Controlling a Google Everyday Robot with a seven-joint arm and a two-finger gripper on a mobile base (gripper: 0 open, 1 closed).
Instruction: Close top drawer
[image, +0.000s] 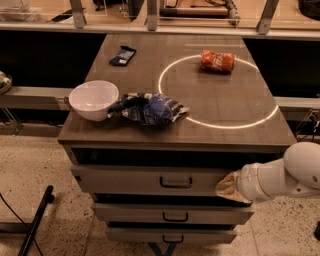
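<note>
Speckled floor (35, 165) lies around the bench (235, 107), whose wooden top carries a painted white ring (227, 126) toward its right edge. An orange can (217, 61) lies on its side inside the ring, near the back edge. A white bowl (93, 99) sits at the front left corner, with a crumpled blue bag (148, 107) just beside it. A small dark packet (123, 55) rests near the back left corner.

Under the front edge, the top drawer (130, 179) stands pulled out, with its dark handle (176, 182) at the centre. My gripper (230, 186) is at the right end of its front panel, below the front right corner. The gripper is closed. My white arm (282, 176) reaches in from the right.
</note>
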